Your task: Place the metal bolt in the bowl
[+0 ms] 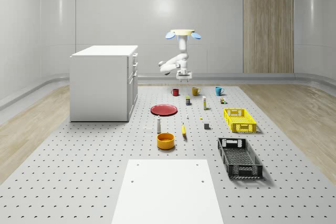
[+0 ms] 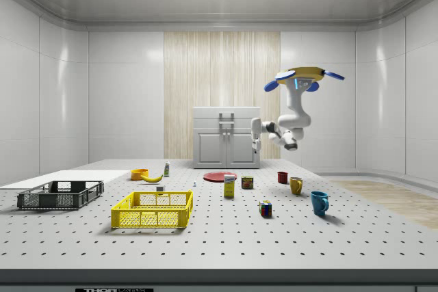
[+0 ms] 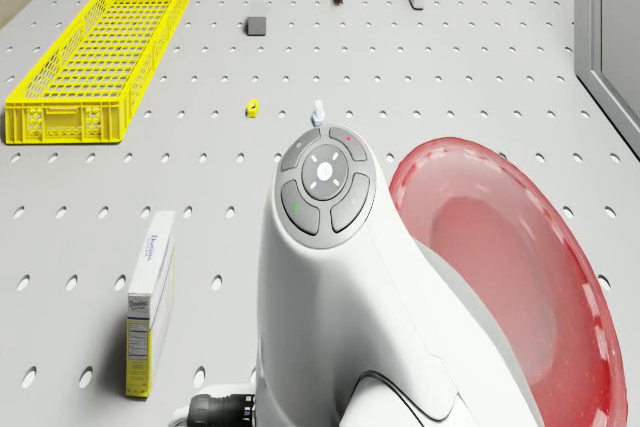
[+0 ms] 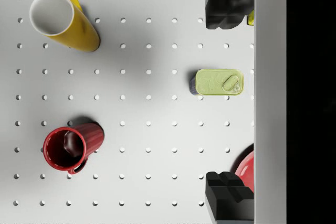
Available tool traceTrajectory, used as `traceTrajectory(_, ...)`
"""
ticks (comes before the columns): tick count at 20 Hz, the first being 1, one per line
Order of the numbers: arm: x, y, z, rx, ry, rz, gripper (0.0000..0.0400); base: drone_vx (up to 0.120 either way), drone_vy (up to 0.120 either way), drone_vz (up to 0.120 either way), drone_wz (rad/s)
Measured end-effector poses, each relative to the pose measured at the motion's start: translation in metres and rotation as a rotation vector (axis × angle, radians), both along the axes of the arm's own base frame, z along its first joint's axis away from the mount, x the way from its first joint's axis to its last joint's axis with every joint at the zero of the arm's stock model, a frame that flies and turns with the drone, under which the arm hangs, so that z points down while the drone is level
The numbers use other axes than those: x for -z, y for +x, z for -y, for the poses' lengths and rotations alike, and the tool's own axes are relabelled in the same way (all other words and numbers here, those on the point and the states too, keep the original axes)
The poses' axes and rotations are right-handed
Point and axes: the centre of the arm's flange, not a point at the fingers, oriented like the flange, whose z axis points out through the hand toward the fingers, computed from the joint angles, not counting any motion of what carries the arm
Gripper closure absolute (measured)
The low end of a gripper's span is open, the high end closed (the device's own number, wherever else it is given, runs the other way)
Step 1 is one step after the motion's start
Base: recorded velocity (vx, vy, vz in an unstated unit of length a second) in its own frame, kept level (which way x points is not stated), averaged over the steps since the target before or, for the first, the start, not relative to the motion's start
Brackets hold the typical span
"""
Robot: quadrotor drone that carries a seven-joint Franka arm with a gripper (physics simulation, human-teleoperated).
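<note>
The metal bolt [image 3: 319, 110] is a small pale piece standing on the pegboard table, between the red plate and a tiny yellow piece [image 3: 252, 107]; in the whole-scene view the bolt [image 1: 188, 117] lies mid-table. The orange bowl [image 1: 165, 140] sits nearer the front, beside a white bottle [image 1: 158, 125]. My drone [image 1: 182, 34] hovers high over the far end of the table. The arm hangs down, and my gripper [image 4: 220, 103] is open and empty, well above a green-lidded can [image 4: 218, 82]. The gripper [image 2: 258, 145] is far from both bolt and bowl.
Red mug [image 4: 71, 148] and yellow mug [image 4: 63, 19] stand beside the can. The red plate [image 3: 500, 247], a box [image 3: 150, 302], yellow crate [image 1: 239, 120], black crate [image 1: 239, 157], banana [image 1: 184, 129] and blue mug [image 1: 219, 91] share the table. A white cabinet [image 1: 102, 82] stands at the whole-scene view's left.
</note>
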Motion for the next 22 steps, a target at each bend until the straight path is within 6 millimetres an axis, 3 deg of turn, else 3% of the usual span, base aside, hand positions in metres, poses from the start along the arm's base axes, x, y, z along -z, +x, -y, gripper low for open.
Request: traceTrajectory(22,0.0001,0.0,0.0012,0.0,-0.013,-0.001,0.0,0.12,0.0,0.0,0.0)
